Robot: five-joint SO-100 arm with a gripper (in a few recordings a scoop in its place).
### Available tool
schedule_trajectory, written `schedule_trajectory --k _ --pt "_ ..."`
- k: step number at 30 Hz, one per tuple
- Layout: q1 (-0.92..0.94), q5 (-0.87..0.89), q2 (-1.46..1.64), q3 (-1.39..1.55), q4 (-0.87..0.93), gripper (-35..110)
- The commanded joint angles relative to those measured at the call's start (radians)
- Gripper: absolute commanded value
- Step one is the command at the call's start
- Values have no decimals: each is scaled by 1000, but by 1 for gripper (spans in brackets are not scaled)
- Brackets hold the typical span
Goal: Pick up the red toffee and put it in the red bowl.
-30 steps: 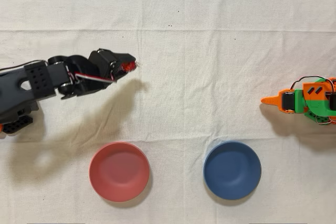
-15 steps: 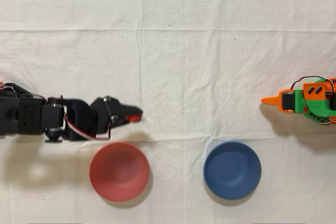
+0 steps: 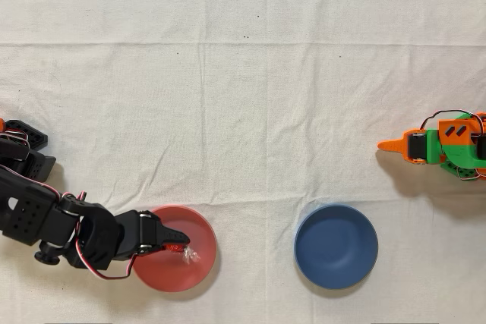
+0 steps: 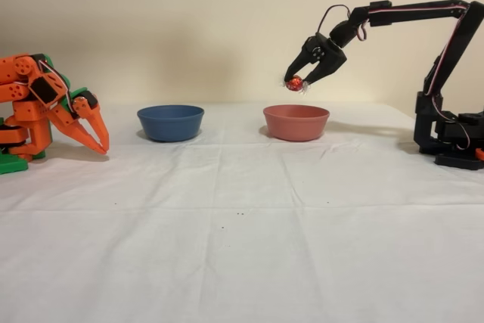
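Two bowls are set on the cloth-covered worktop [image 4: 242,247]: the red bowl [image 4: 296,122] and a blue bowl [image 4: 171,122]. The red toffee [image 4: 294,83] is gripped in the closed hand [image 4: 301,82], held above the red bowl, clear of it.

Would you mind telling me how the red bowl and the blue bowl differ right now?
The red bowl is salmon-red; the blue bowl is dark blue. The gripper holds the red toffee above the red bowl, while nothing hangs over the blue bowl. Both are round, shallow, similar in size, and look empty.
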Motion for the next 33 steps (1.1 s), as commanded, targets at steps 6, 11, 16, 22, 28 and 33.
schedule_trajectory --k 6,11,16,22,28,33 --pt "80 -17 69 35 -43 11" --pt "77 -12 61 64 -67 11" --pt "77 -12 61 109 -98 11" --pt "77 -25 55 143 -143 11" --pt "77 -34 23 141 -178 11" --pt "77 -37 3 133 -193 12"
